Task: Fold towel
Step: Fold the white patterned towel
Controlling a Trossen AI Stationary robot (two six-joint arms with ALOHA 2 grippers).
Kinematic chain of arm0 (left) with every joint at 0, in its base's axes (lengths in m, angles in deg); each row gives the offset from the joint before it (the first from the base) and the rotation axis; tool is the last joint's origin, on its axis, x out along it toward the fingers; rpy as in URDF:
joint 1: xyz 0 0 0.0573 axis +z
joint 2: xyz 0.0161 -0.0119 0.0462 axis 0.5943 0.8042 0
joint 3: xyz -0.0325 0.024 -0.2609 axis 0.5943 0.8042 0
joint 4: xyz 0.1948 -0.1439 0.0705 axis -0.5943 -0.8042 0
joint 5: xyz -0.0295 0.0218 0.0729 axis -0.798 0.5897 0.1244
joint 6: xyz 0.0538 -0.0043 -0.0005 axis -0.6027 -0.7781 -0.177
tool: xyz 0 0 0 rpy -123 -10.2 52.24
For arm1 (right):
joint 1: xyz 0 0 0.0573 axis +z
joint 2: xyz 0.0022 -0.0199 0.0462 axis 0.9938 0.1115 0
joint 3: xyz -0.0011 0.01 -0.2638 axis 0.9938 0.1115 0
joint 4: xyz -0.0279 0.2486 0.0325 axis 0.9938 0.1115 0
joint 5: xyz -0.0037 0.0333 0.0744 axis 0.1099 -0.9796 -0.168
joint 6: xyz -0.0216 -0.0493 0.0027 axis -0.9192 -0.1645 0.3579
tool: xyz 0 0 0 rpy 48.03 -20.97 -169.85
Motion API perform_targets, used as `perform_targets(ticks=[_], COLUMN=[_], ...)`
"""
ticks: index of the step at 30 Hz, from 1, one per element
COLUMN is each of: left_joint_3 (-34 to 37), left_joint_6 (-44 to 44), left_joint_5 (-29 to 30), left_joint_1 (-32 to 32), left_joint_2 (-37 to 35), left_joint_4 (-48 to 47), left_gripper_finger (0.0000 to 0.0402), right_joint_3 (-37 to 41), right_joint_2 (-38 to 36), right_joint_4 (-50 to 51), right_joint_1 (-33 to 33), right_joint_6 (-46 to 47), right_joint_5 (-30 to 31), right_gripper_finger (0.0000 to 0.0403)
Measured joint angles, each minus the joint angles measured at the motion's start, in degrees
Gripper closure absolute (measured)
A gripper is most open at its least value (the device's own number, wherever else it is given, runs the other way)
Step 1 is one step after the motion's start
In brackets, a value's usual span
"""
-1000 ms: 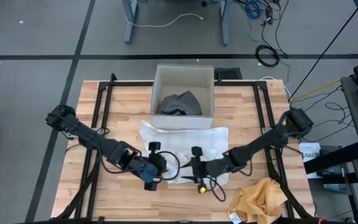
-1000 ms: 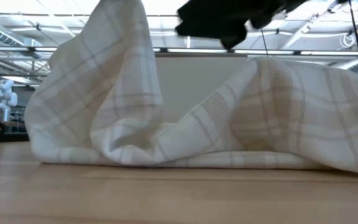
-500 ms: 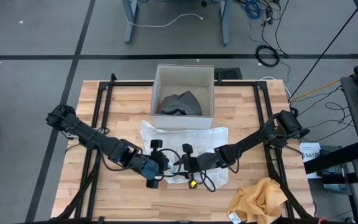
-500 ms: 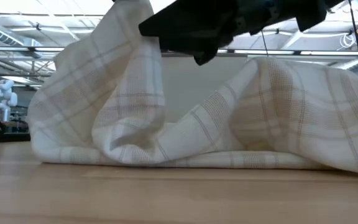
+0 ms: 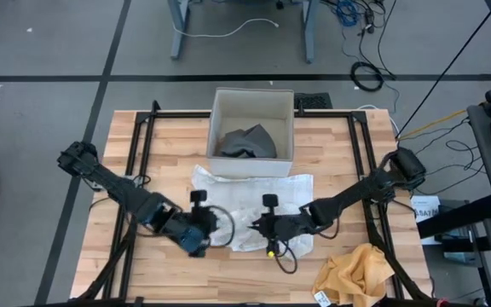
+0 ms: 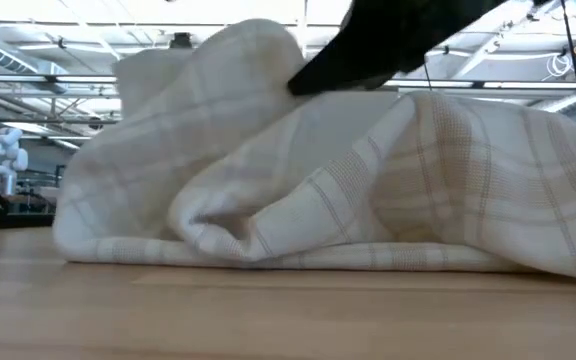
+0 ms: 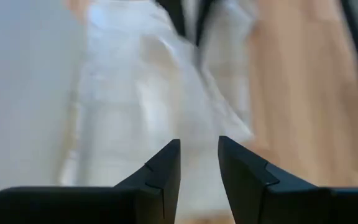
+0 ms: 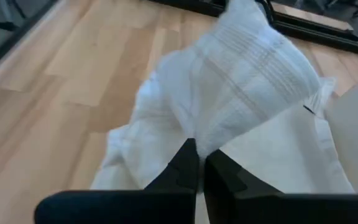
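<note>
A white plaid towel (image 5: 271, 192) lies crumpled on the wooden table, just in front of the box; in the low view it bulges up in a rounded hump (image 6: 238, 120). My right gripper (image 5: 261, 223) reaches in from the table's right and is shut on a raised fold of it (image 8: 197, 155). My left gripper (image 5: 201, 246) hovers by the towel's near left corner. Its fingers (image 7: 197, 155) stand apart with nothing between them, and the towel is spread beyond them. My right gripper pinches a raised fold of the towel (image 8: 211, 138) between its two fingertips, near the towel's near edge. The fingers come from the table's right, slanting down. The fold stands up off the table, slack, while the rest of the towel (image 6: 418, 220) lies on the wood.
An open box (image 5: 214, 128) at the table's far middle holds a grey cloth (image 5: 247, 141). A yellow cloth (image 5: 356, 271) lies at the near right corner. Black frame rails (image 5: 139, 162) run along both sides. Bare wood shows at the near left (image 5: 118, 264).
My left gripper has moved only slightly toward the table's left edge, still by the towel. My right gripper reached left to the towel's raised part, then came back a little to the right. The tall peak at the towel's left has sunk into a lower, rounder hump leaning right.
</note>
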Motion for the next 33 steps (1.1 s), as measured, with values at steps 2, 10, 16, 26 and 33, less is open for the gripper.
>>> perform_targets(ticks=[2,10,16,26,33], left_joint_3=[0.18,14.03,25.21,32.28,32.26], left_joint_6=[0.91,2.14,-1.78,-12.69,-17.90], left_joint_5=[-1.63,-3.24,-3.50,-4.06,-15.04], left_joint_1=[-1.85,-1.59,3.56,14.19,16.90], left_joint_2=[-0.11,-0.01,-0.01,0.00,-0.03], left_joint_4=[-2.19,4.21,18.19,21.98,35.20], left_gripper_finger=[0.0287,0.0287,0.0287,0.0287,0.0287], right_joint_3=[0.00,0.00,0.00,0.00,0.00], right_joint_2=[-2.24,-8.69,-10.26,-10.24,-10.24], right_joint_4=[4.06,14.08,18.24,21.16,21.45], right_joint_1=[0.47,1.94,1.91,1.96,1.96], right_joint_6=[1.56,6.08,9.87,13.62,13.32], right_joint_5=[0.06,-0.38,-4.30,-6.49,-7.84], right_gripper_finger=[0.0401,0.0402,0.0403,0.0403,0.0403])
